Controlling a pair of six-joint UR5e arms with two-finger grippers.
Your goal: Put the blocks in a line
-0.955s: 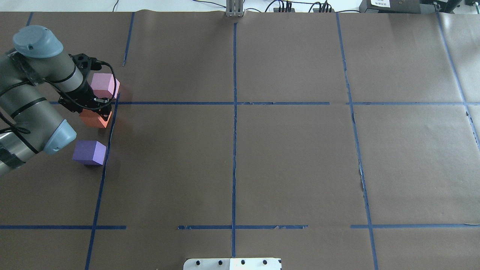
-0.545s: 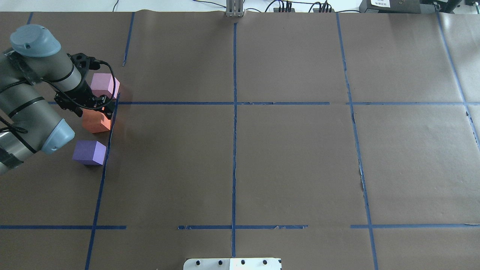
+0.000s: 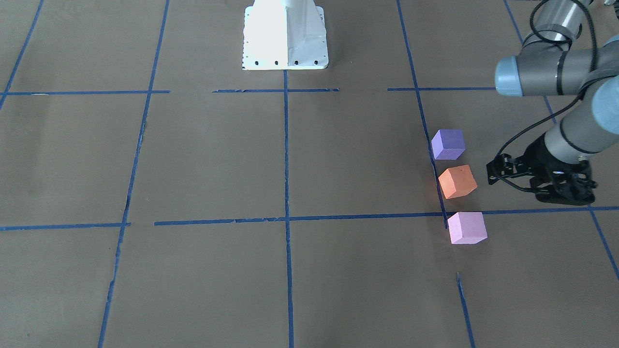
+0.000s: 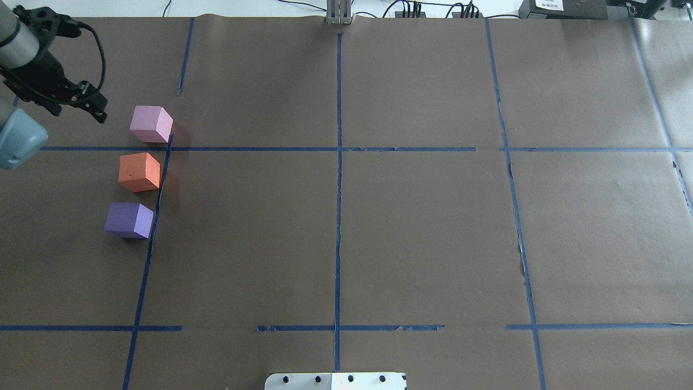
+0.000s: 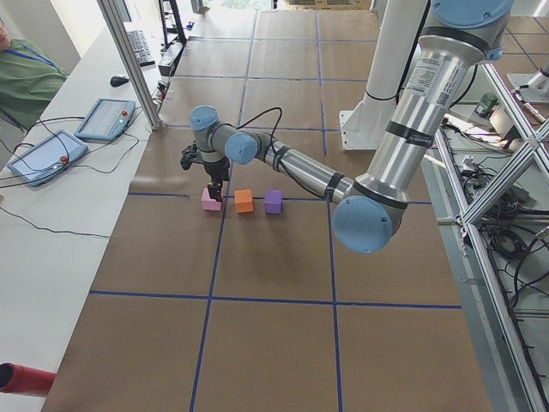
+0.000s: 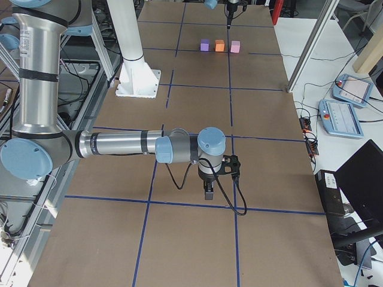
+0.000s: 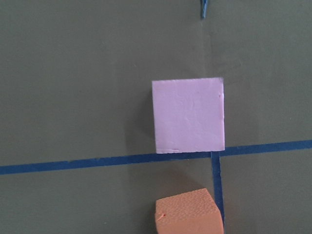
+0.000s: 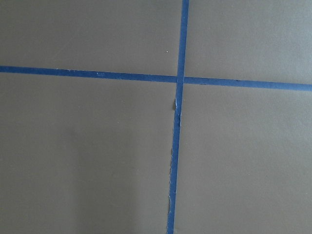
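Three cubes stand in a short row beside a blue tape line at the table's left: pink-lilac block [image 4: 151,123], orange block [image 4: 139,171], violet-purple block [image 4: 129,220]. They also show in the front-facing view, pink [image 3: 466,227], orange [image 3: 457,181], purple [image 3: 448,144]. My left gripper [image 4: 76,111] is open and empty, raised, apart from the blocks on their outer side [image 3: 541,186]. The left wrist view looks down on the pink block [image 7: 188,115] and the orange block's top [image 7: 187,214]. My right gripper [image 6: 207,190] shows only in the exterior right view, over bare paper; it is empty, but I cannot tell whether it is open or closed.
Brown paper with a blue tape grid [image 4: 338,149] covers the table. The white robot base plate [image 3: 285,34] is at the near middle edge. Tablets [image 5: 105,118] and an operator sit beyond the far edge. A metal post [image 4: 339,13] stands at the far middle.
My left gripper has let go of the orange block, risen and moved away to the far left. The orange block now rests on the table between the pink and purple ones.
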